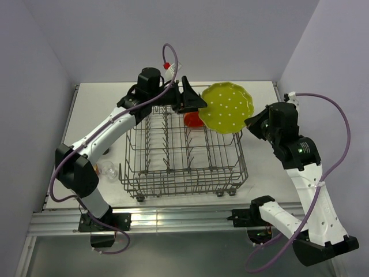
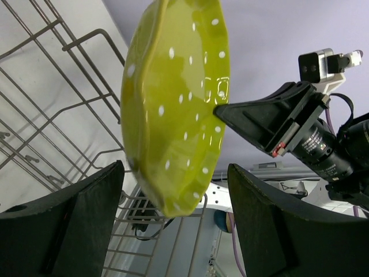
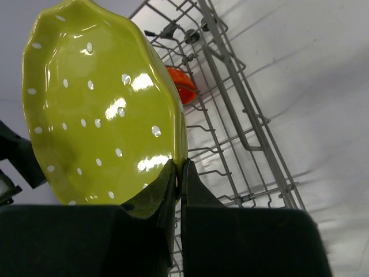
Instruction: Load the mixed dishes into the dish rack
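yellow-green scalloped plate (image 3: pixel 98 104) in right pincer (image 3: pixel 179 173), apparently over dish rack (image 1: pixel 184 180)

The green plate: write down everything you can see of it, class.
The plate is glossy yellow-green, seemingly glazed ceramic, with small white dots and a scalloped rim. It looks whole and clean. It is held in the air, tilted steeply, over the far right corner of the rack. The right fingers pinch its rim.
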Robot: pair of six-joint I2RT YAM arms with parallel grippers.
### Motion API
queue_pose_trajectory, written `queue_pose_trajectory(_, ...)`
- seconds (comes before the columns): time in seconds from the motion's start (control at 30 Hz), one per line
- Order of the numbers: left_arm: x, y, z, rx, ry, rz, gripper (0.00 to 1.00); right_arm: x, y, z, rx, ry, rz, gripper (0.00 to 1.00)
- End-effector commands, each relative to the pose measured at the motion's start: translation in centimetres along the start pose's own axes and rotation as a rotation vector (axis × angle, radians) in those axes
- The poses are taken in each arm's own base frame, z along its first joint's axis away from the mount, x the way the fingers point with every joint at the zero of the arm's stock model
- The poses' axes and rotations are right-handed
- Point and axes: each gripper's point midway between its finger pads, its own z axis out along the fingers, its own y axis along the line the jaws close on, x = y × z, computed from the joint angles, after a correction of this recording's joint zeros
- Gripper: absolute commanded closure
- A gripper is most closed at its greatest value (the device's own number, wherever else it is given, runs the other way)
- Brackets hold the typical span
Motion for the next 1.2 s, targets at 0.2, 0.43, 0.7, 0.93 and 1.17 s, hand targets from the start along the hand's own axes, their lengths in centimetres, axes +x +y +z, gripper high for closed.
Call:
queue_pose_trajectory(0.2, -1.1, -2.8, 0.5, 0.074, -0.025, 0.055, 0.26, -3.5, 7.9, -2.1, -0.263, -0.129, 0.092, 1.00)
queue_pose_trajectory(0.43, 0.1, -2.9, -0.1, 0.093, 0.001, 0.055, 0.83, -2.3, 8.8, -1.0, -0.282, -0.083, 0.029, 1.00)
queue_pose_trajectory(0.7, 0.9, -2.5, -2.9, 0.048, -0.033, 0.122, 1.00, -1.0, 10.9, 0.1, -0.366, -0.006, -0.131, 1.00)
queue_pose_trajectory(0.93, 1.7, -1.4, -7.2, 0.006, -0.102, 0.166, 1.00, -0.3, 13.8, -1.4, -0.560, 0.020, -0.263, 0.37)
queue_pose_trajectory(1.17, 2.6, -3.1, -11.0, 0.023, -0.135, 0.247, 1.00, 1.2, 15.5, -1.9, -0.696, 0.080, -0.404, 0.06)
